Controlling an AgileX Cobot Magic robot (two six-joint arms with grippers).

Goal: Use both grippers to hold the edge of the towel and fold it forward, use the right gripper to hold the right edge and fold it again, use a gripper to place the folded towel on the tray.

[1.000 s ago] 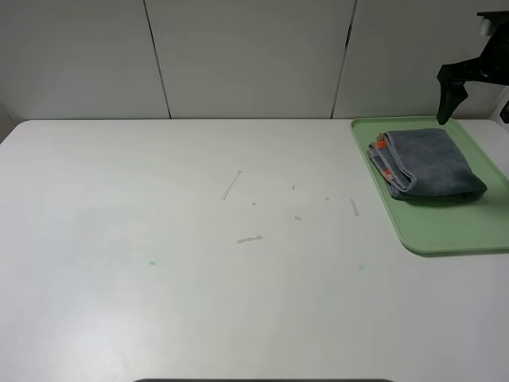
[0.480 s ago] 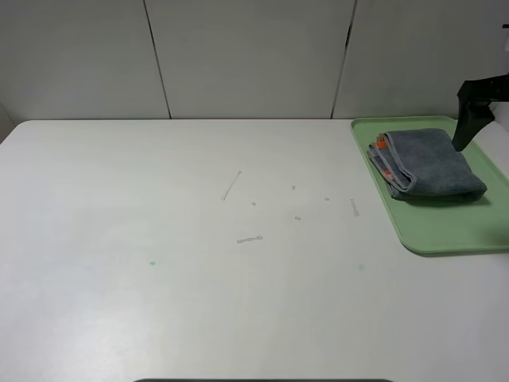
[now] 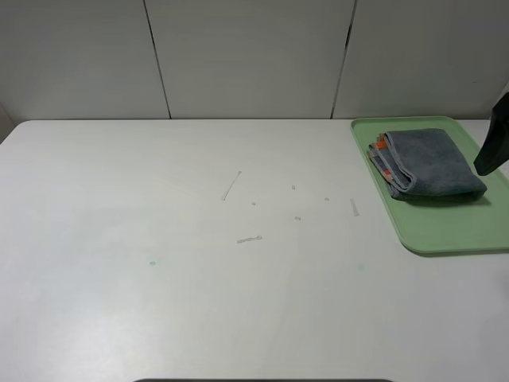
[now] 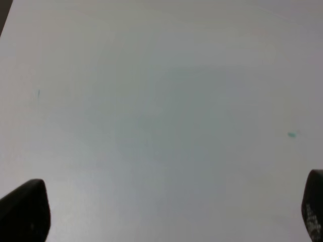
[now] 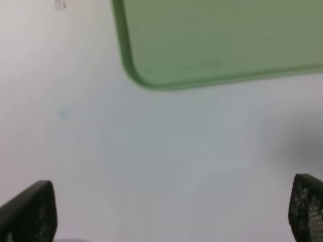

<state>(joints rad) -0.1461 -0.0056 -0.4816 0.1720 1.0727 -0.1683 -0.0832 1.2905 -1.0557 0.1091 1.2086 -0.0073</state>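
The dark grey towel [image 3: 431,162] lies folded on the far half of the pale green tray [image 3: 453,232], with its orange-marked edge [image 3: 382,157] facing left. Nothing holds it. At the right border of the high view, just right of the towel, only a black piece of my right arm [image 3: 495,143] shows. In the right wrist view my right gripper [image 5: 166,214] is open and empty over bare table, and a corner of the tray [image 5: 212,45] lies beyond it. My left gripper [image 4: 169,212] is open and empty over bare white table; the high view does not show it.
The white table [image 3: 199,278] carries a few tiny scraps and marks [image 3: 249,239] near its middle. Grey wall panels stand behind the table's far edge. The tray sits at the table's far right.
My right arm has drawn away from above the tray's far side, moving right and nearer, until it is mostly out of the high view. The towel and tray have stayed put.
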